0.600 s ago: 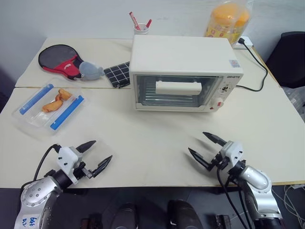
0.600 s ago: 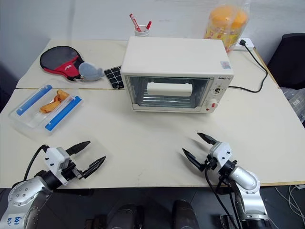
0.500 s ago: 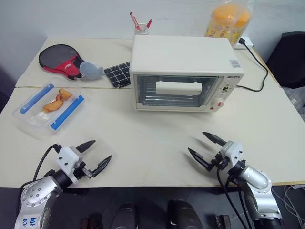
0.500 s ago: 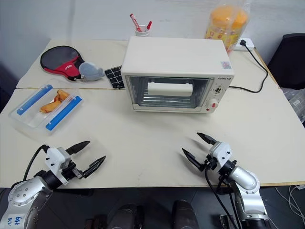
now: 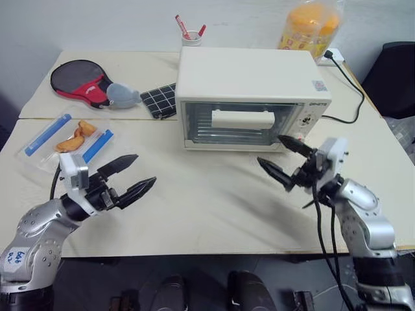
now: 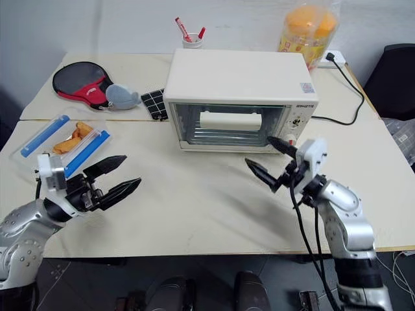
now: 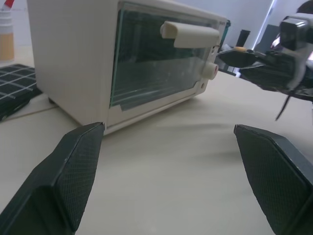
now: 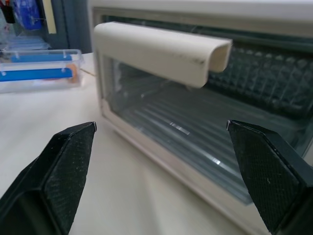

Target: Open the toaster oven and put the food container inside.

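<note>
At far left the food container (image 5: 65, 139) is lying flat on the table (image 5: 207, 194), clear with blue clips and orange pieces. My left gripper (image 5: 133, 178) is hovering wide open. The cream toaster oven (image 5: 249, 97) is sitting centre, door shut; its small label is perhaps unreadable. My right gripper (image 5: 282, 159) is gaping, empty, before it.

The snack jar (image 5: 310, 27) at one o'clock loses its top to the frame edge. The left gripper (image 5: 128, 176) covers the near corner of the food container (image 5: 65, 137). The right gripper (image 5: 283, 159) hides the toaster oven (image 5: 249, 97) knob, and the oven's panel lettering is too small to read.
</note>
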`<control>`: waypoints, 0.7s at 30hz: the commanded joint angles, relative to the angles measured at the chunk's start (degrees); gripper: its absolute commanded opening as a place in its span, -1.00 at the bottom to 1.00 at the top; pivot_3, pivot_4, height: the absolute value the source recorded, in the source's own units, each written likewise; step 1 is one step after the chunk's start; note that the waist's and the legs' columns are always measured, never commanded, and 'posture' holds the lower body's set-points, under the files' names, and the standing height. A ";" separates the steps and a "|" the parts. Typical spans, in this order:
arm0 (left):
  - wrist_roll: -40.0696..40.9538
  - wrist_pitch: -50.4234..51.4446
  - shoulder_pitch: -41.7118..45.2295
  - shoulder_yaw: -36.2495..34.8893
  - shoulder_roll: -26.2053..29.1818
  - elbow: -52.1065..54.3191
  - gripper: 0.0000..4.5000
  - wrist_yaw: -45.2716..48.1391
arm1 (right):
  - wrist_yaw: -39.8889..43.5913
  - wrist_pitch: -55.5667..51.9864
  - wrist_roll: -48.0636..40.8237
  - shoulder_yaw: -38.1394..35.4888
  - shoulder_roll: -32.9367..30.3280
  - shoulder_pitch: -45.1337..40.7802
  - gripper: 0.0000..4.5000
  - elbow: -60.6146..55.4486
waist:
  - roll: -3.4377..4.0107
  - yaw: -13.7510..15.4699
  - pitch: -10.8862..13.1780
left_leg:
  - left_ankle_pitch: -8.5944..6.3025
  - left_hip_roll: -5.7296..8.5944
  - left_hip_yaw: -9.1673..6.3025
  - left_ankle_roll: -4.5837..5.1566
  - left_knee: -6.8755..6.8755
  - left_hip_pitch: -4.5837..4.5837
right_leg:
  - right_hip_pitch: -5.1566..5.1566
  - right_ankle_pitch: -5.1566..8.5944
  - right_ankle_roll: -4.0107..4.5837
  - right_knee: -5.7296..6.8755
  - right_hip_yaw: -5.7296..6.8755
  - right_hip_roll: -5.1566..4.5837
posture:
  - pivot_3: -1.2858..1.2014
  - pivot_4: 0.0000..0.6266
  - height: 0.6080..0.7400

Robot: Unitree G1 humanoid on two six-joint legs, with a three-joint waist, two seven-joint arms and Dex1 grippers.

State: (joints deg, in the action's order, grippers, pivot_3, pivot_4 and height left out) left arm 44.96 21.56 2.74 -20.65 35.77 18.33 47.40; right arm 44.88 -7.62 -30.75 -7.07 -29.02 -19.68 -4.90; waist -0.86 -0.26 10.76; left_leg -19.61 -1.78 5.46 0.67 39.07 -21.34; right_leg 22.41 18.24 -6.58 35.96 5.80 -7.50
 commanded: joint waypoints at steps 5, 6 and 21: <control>-1.17 -1.33 0.54 1.89 -2.16 -1.52 1.00 1.21 | 0.59 3.37 1.60 0.28 3.28 -5.22 0.98 0.47 | 0.00 0.00 0.01 | 0.02 0.01 0.02 0.03 0.03 -0.03 | 0.01 -0.01 -0.01 0.02 0.01 -0.01 | 0.03 -0.52 1.00; -1.44 -1.62 0.23 1.91 -2.44 -1.63 1.00 1.20 | 1.20 3.35 1.51 0.59 3.37 -5.24 0.98 -0.21 | 0.00 0.00 0.00 | 0.02 0.00 0.01 0.03 0.03 -0.02 | 0.00 -0.01 -0.01 0.02 0.01 -0.01 | 0.03 -0.52 1.00; -2.30 -2.56 8.55 1.89 -1.79 -8.38 0.46 4.45 | 13.04 3.96 2.87 3.39 -5.17 11.96 1.00 -12.44 | 0.01 -1.41 0.01 | 0.04 -0.03 0.03 0.01 -0.03 0.04 | 0.00 -0.01 -0.01 0.05 0.00 0.02 | 0.03 -0.52 1.00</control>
State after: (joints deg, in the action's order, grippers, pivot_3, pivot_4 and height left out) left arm 42.21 19.71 9.80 -18.70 33.61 10.22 50.97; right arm 55.35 -4.94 -28.85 -4.82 -33.05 -8.23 -14.65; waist -0.85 -1.67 10.76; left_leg -19.57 -1.79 5.51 0.68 39.02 -21.28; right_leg 22.41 18.23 -6.59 36.00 5.78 -7.49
